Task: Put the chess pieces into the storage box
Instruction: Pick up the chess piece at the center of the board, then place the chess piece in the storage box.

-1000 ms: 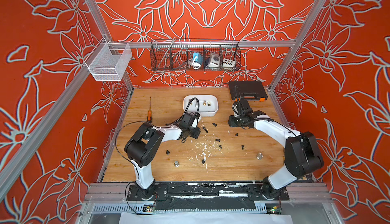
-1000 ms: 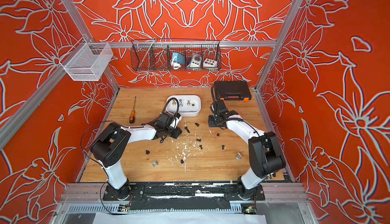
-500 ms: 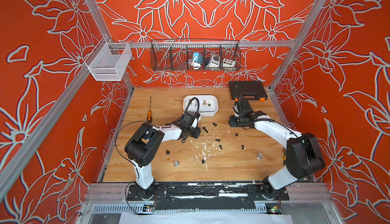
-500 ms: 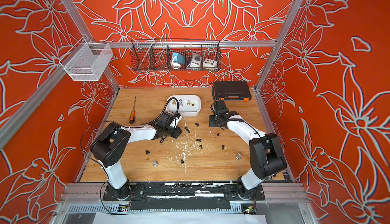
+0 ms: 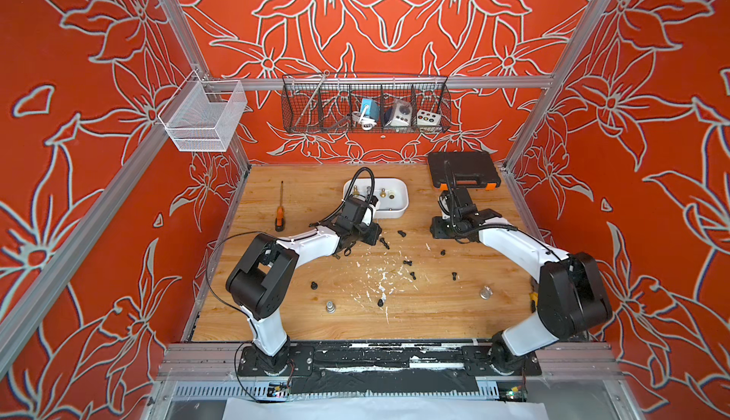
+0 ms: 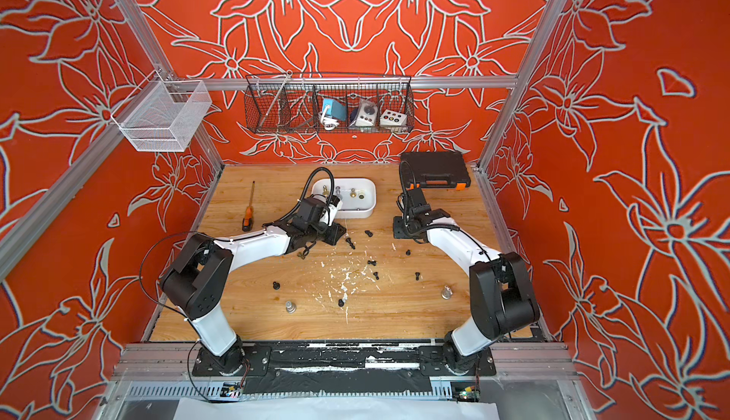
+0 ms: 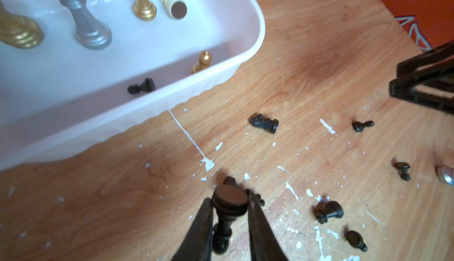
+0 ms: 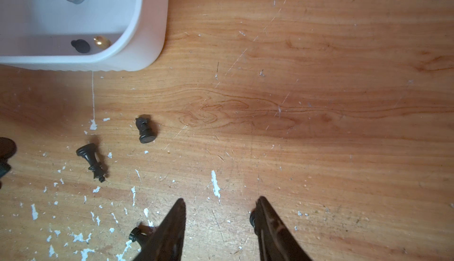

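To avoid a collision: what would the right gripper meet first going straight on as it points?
Nothing shows ahead of the right gripper but bare table; the storage box stands aside. Depth unclear.

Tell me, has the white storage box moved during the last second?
No. The storage box keeps the same gap to the black case in both top views.

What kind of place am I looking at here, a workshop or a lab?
Most likely a robot lab test cell: a left arm and right arm mounted by a wooden tabletop, boxed in by aluminium rails and orange floral-print walls.
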You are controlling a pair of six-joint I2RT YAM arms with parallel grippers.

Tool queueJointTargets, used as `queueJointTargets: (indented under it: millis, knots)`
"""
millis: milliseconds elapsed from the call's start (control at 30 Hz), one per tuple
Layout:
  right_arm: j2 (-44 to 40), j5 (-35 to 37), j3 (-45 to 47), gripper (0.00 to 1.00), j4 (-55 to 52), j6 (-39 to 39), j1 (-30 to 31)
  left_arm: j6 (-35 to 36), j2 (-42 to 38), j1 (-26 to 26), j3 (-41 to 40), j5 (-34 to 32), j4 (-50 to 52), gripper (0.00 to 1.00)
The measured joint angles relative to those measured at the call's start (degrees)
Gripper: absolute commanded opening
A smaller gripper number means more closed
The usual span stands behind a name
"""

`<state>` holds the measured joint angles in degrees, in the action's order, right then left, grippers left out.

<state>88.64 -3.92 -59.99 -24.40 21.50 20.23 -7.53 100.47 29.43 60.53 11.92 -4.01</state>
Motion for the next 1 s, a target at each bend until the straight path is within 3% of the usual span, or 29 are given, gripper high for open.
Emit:
queueJointTargets:
  millis: [300, 633, 1000]
  knots:
    - [-1.09, 0.04, 0.98, 0.49, -0.04, 0.07, -0.11, 0.0, 1.73, -1.05, 8.22, 0.83, -0.04, 0.26]
    - [-3.06, 0.44, 2.25, 0.49, 0.02, 0.31, -0.55, 0.04, 9.68, -6.36, 16.68, 2.25, 1.03, 0.26]
    - [-3.56, 0.55, 2.91, 0.49, 0.0, 0.33, -0.74, 0.22, 10.73, -7.21, 18.01, 3.28, 1.84, 0.27]
